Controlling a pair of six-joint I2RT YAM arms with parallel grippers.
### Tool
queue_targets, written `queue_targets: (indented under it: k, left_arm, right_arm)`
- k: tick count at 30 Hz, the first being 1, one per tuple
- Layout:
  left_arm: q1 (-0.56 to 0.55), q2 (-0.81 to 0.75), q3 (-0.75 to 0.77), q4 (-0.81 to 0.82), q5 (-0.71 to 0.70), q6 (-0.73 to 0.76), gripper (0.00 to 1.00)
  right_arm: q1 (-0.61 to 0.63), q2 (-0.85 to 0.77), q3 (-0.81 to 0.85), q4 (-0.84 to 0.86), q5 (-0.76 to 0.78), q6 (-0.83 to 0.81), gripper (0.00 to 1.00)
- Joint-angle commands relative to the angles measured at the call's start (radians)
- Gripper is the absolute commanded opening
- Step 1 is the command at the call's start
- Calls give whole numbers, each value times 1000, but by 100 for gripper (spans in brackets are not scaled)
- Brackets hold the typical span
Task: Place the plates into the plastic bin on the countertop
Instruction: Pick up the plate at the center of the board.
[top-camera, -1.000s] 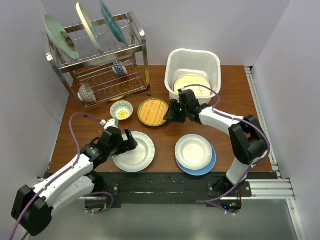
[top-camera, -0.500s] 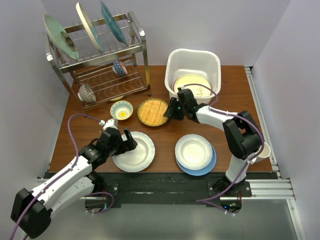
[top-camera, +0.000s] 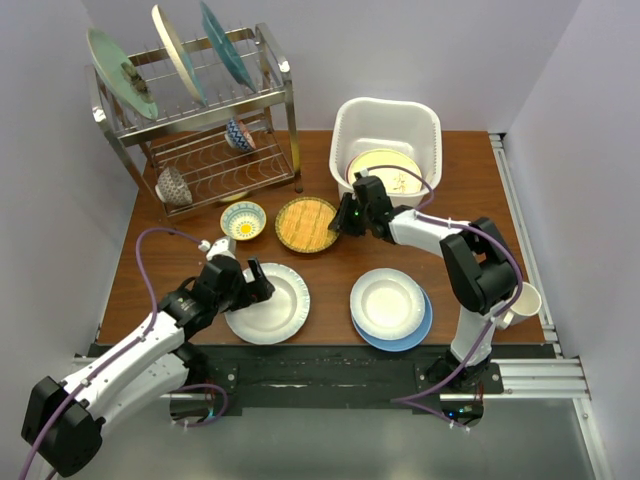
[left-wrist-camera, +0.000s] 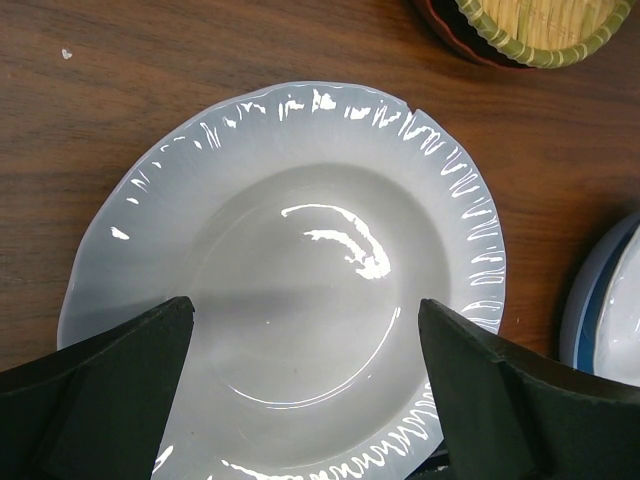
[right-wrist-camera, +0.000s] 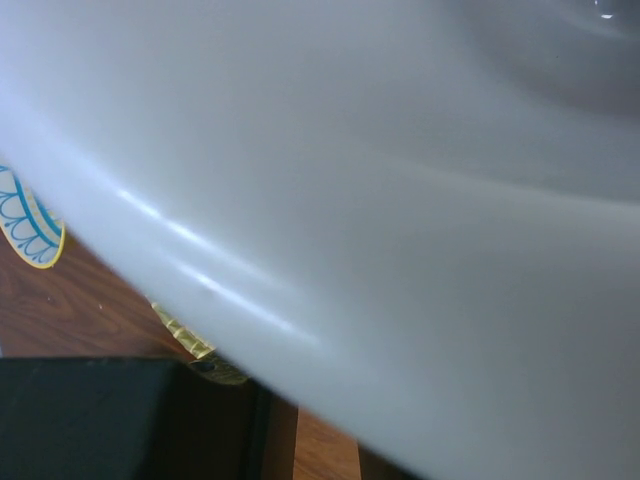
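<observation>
Left tool (left-wrist-camera: 305, 310) wide open over white plate (left-wrist-camera: 300, 250) left rim; bin (top-camera: 345, 125) lies back-centre, beside right tool (top-camera: 350, 217), grip can't tell.

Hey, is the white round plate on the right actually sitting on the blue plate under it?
Touching. The top view shows the white round plate stacked directly on the blue plate, whose rim peeks out beneath.
</observation>
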Motion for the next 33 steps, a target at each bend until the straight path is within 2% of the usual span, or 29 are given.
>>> queue_targets:
  k: [1,18,26,33]
  left_arm:
    - [0,3,13,12,0,23,100]
    - [0,11,4,22,4,31,100]
    - [0,14,-6,35,9,31,100]
    - [1,12,-10,37,11,29,100]
  right_arm:
    - [1,30,-10,-50,-19,14,29]
    - [3,-14,-52,-81,26,0,31]
    - [1,-54,-58,-110,39,-26,39]
    - [1,-60,-73,-112,41,-28,39]
